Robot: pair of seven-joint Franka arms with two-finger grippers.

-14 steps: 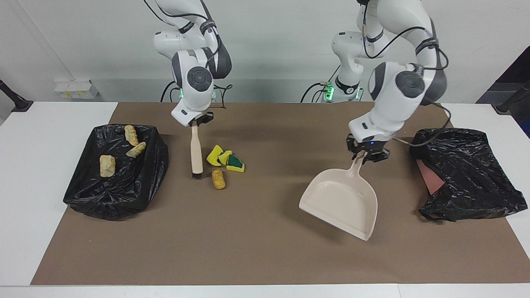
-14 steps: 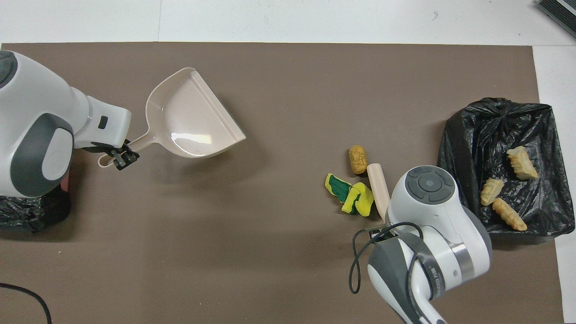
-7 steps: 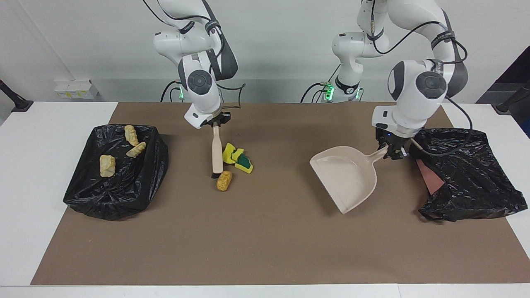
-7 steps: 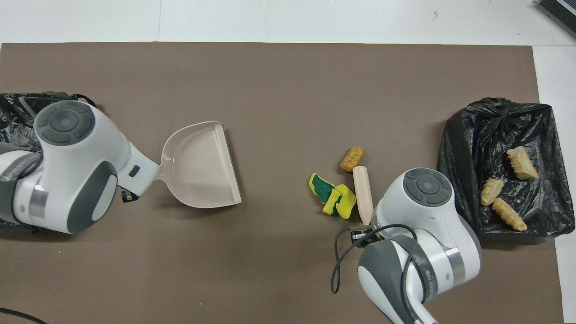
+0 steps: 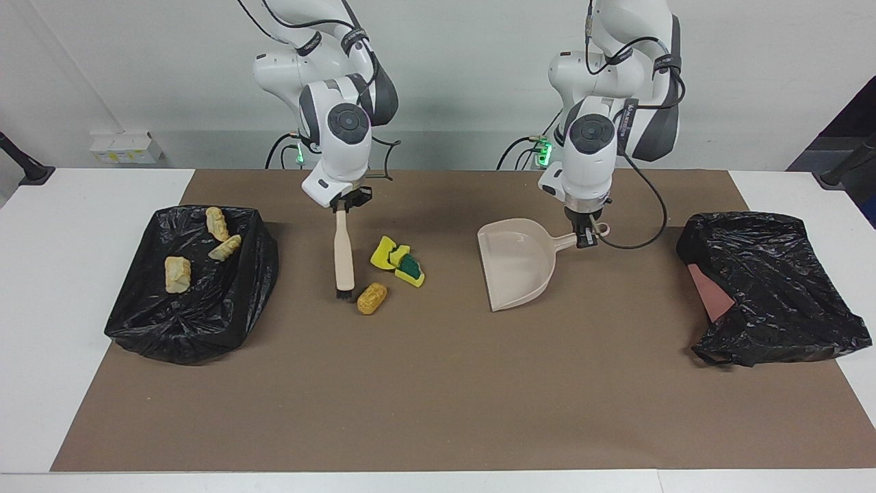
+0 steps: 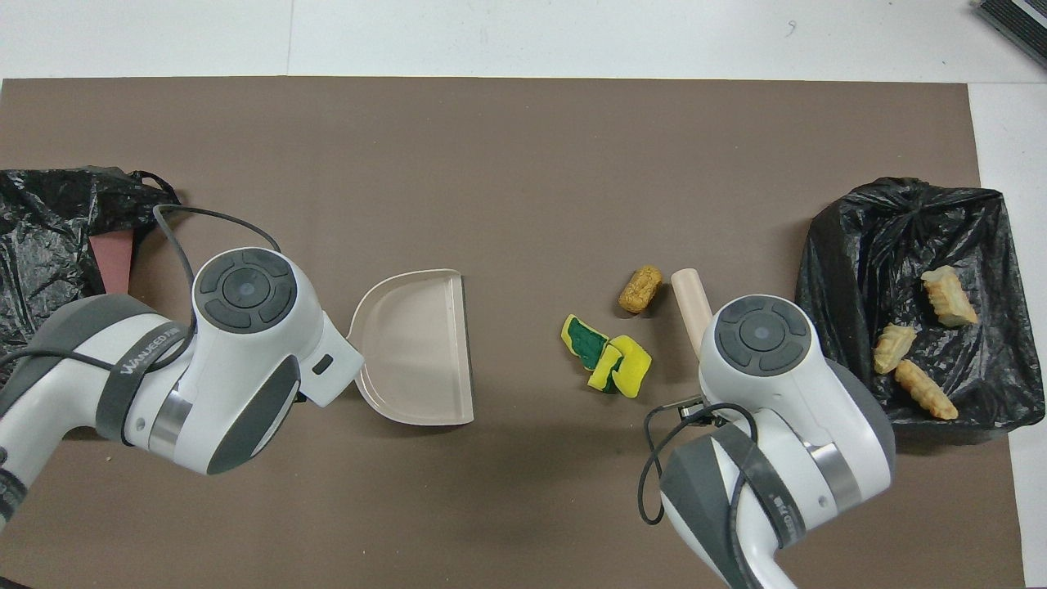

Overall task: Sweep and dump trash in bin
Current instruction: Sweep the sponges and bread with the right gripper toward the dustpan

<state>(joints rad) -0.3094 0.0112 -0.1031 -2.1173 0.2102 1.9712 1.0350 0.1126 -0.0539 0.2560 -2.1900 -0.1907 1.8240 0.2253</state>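
My right gripper point(image 5: 342, 204) is shut on the top of the beige brush point(image 5: 343, 253), whose black bristles touch the mat. Right beside it lies loose trash: yellow sponge bits point(image 5: 397, 260) point(image 6: 609, 360), one green-faced, and a tan bread-like piece point(image 5: 371, 298) point(image 6: 640, 288). My left gripper point(image 5: 583, 236) is shut on the handle of the beige dustpan point(image 5: 517, 263) point(image 6: 417, 352), which sits low at the mat, mouth turned to the trash with a gap between. The black-lined bin point(image 5: 130, 322) point(image 6: 834, 245) at the right arm's end holds three bread-like pieces point(image 5: 178, 274). In the overhead view both wrists hide the grippers.
A crumpled black bag point(image 5: 773, 301) point(image 6: 41, 237) with a reddish flat thing in it lies at the left arm's end. The brown mat point(image 5: 438, 397) covers most of the white table.
The left arm swung the dustpan down and toward the middle, turning its mouth to the trash. The brush nudged the loose pieces a little toward the dustpan, then drew back slightly.
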